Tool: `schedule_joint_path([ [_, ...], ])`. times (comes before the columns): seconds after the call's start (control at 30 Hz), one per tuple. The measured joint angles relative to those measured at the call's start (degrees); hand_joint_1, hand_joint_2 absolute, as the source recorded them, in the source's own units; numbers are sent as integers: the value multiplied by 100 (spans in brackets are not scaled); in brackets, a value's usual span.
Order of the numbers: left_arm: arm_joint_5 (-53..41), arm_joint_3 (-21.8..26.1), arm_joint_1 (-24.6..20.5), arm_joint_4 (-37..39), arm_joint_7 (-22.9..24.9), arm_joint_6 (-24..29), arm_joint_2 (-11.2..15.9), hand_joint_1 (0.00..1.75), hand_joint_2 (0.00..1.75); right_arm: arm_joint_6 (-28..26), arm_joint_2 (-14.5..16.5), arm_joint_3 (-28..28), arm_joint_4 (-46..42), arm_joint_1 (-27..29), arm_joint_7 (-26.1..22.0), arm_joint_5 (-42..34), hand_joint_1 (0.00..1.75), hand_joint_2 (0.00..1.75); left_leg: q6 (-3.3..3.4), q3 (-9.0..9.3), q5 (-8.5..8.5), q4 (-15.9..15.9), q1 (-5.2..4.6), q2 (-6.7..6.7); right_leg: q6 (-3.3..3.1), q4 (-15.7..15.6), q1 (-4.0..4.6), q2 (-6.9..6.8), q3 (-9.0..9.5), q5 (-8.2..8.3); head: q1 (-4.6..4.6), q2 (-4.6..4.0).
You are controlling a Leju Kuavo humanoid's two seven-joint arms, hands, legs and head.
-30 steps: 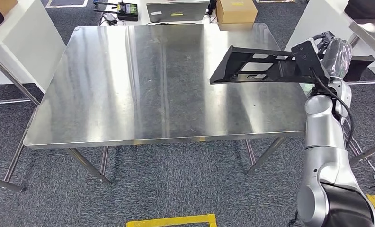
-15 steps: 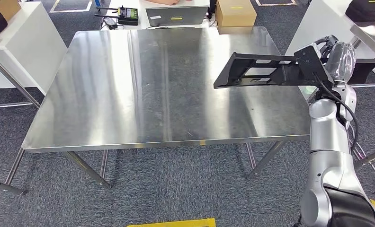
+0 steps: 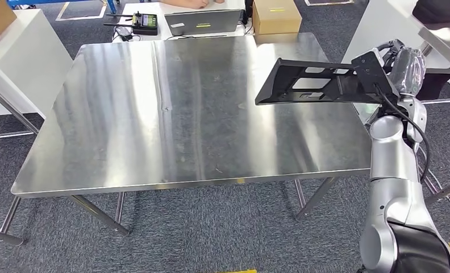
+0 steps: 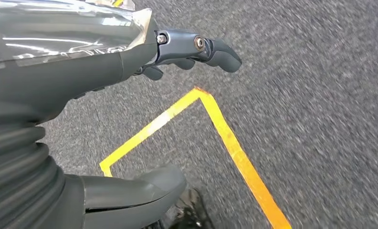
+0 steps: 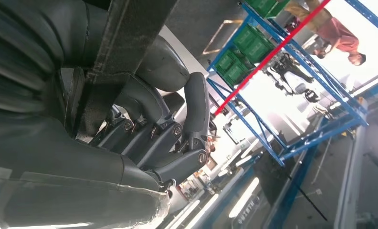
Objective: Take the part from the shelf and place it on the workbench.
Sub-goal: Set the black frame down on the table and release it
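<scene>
My right hand grips a long black frame-like part and holds it level above the right side of the steel workbench. The part's far end reaches over the bench top; its near end sticks out past the hand to the right. In the right wrist view the dark fingers wrap around the black part. My left hand hangs over grey carpet with its fingers extended and nothing in them.
A laptop, a cardboard box and a handheld controller sit on a table beyond the bench. White panels stand at the left and right. Yellow floor tape lies under my left hand. Blue racks with green bins.
The whole view has shifted: the bench now sits lower and nearer in the picture as I step toward it. My right hand still holds the part at about the same height.
</scene>
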Motion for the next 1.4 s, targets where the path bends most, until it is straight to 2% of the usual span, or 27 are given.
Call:
schedule_joint_path([
  [0.07,-3,-3,-7,0,5,3,1,0,175,2,-3,-1,14,-20,-1,23,175,175,48,118,-64,-155,-40,3,56,-28,16,2,17,-40,0,0],
  [0.17,-14,-2,-9,0,15,5,-4,0,175,3,-19,2,16,-36,14,109,175,175,98,238,-96,-304,-32,-3,118,12,10,-11,16,-123,6,0],
  [0.2,-17,-2,-11,0,18,5,-5,0,175,3,-28,4,21,-55,39,150,175,175,117,293,-96,-360,-21,-7,110,210,15,-14,-86,-205,10,0],
  [0.23,-19,-2,-15,0,20,4,-7,0,175,1,-36,6,32,-74,80,201,175,175,136,329,-104,-388,-17,-12,89,537,15,-16,-277,-315,14,0],
  [0.3,-24,-8,-23,0,26,2,-10,0,175,-21,-40,23,80,-100,227,382,175,175,169,358,-141,-394,-20,-23,70,1331,19,-13,-797,-528,14,0],
  [0.33,-28,-15,-25,0,29,-2,-15,0,175,-46,-38,43,120,-105,322,509,175,175,174,372,-162,-393,-22,-31,95,1571,18,-12,-1001,-540,14,0],
  [0.37,-34,-24,-24,0,32,-9,-18,0,175,-82,-30,76,176,-123,428,663,175,175,169,392,-185,-388,-22,-41,144,1596,15,-13,-1102,-456,14,0],
  [0.4,-40,-33,-23,0,29,-17,-20,0,175,-123,-18,119,249,-166,528,828,175,175,156,418,-211,-379,-21,-49,210,1381,8,-14,-1078,-273,15,0],
  [0.43,-48,-43,-24,0,23,-28,-20,0,175,-169,1,174,337,-231,616,1002,175,175,136,444,-242,-360,-20,-56,275,994,-1,-15,-959,-34,15,0],
  [0.47,-57,-53,-26,0,16,-38,-18,0,175,-211,29,236,439,-319,691,1169,175,175,106,460,-280,-328,-29,-59,313,588,-4,-16,-804,183,16,0],
  [0.5,-73,-64,-30,0,7,-49,-16,0,175,-245,67,301,546,-408,755,1320,175,175,77,466,-319,-293,-42,-59,309,271,-4,-13,-670,340,16,0],
  [0.53,-90,-76,-33,0,-3,-65,-11,0,175,-267,119,365,654,-485,808,1449,175,175,52,466,-350,-265,-55,-58,274,91,2,-10,-585,424,15,0],
  [0.63,-135,-111,-37,0,-32,-104,0,0,175,-255,368,562,994,-659,928,1766,175,175,5,457,-400,-228,-55,-41,132,27,-1,12,-536,455,12,0],
  [0.7,-177,-138,-42,0,-55,-109,0,0,175,-231,585,713,1209,-743,992,1959,175,175,-68,359,-542,-11,-31,-24,58,19,-41,25,-511,451,3,0],
  [0.73,-203,-155,-43,0,-68,-109,3,0,175,-227,698,787,1308,-774,1032,2041,175,175,-113,225,-681,258,-13,-20,29,16,-54,26,-498,444,-3,0],
  [0.8,-259,-198,-42,1,-111,-116,10,0,175,-239,952,936,1541,-802,1145,2200,175,175,-182,-174,-990,1027,30,-16,-11,17,-52,25,-484,430,-9,0],
  [0.83,-290,-222,-39,1,-133,-120,14,0,175,-253,1086,1006,1661,-795,1203,2272,175,175,-202,-343,-1060,1313,50,-15,-18,17,-51,26,-478,424,-9,0],
  [0.87,-319,-247,-36,1,-153,-123,16,0,175,-267,1224,1076,1775,-774,1255,2337,175,175,-215,-421,-1024,1404,69,-15,-26,17,-51,28,-470,417,-9,0],
  [0.9,-343,-268,-34,1,-166,-124,18,0,175,-280,1349,1137,1869,-751,1292,2386,175,175,-221,-378,-882,1254,85,-12,-32,17,-55,30,-459,410,-9,0],
  [0.97,-371,-314,-40,0,-184,-126,25,0,175,-304,1569,1239,2004,-720,1328,2442,175,175,-223,-24,-482,477,108,5,-15,17,-60,35,-430,383,-9,0],
  [1.03,-406,-360,-46,1,-198,-138,31,0,175,-338,1741,1308,2106,-717,1341,2480,175,175,-214,287,-299,-113,101,10,34,18,-28,31,-424,352,-4,0],
  [1.07,-427,-380,-46,1,-204,-145,29,0,175,-351,1808,1338,2157,-710,1343,2508,175,175,-213,343,-298,-211,96,4,35,23,0,27,-427,336,-1,0],
  [1.17,-467,-425,-39,2,-221,-154,25,0,175,-370,2009,1431,2292,-627,1340,2571,175,175,-203,349,-286,-230,65,-17,2,6,35,14,-414,324,3,0],
  [1.4,-450,-474,-38,2,-249,-33,28,0,175,-349,2396,1565,2497,-448,1321,2662,175,175,-125,346,-301,-228,36,-34,45,-105,28,-6,-355,356,3,0],
])
